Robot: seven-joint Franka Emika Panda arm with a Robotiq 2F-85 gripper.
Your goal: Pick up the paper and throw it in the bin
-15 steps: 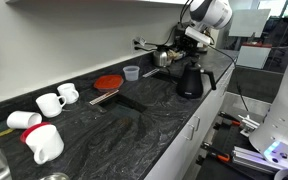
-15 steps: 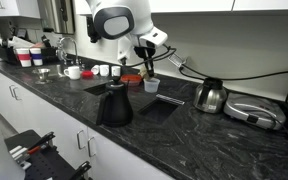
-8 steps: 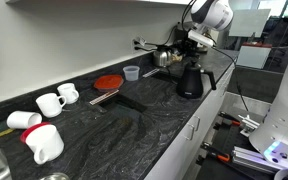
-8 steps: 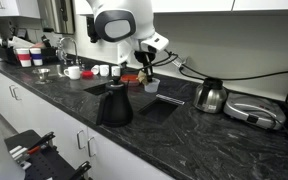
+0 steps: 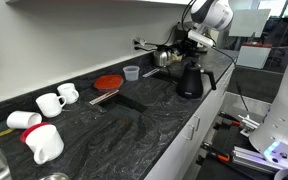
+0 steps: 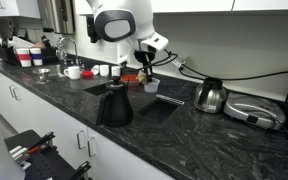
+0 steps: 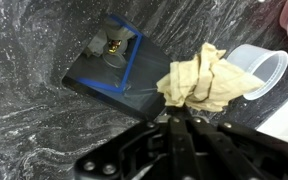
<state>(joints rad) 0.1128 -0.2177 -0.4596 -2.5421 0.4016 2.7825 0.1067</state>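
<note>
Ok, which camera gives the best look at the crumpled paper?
The wrist view: the crumpled paper sits mid-frame at the tips of the gripper, its creases clear, in front of a clear plastic cup. In exterior view 2 it is only a small tan clump below the arm's wrist.

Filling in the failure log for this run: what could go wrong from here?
The end effector pinches only an edge of the crumpled paper, so it may slip out in transit. The clear cup sits right beside the paper and could get knocked. The bin shows in the counter opening, but the drop-off is unconfirmed.
</note>
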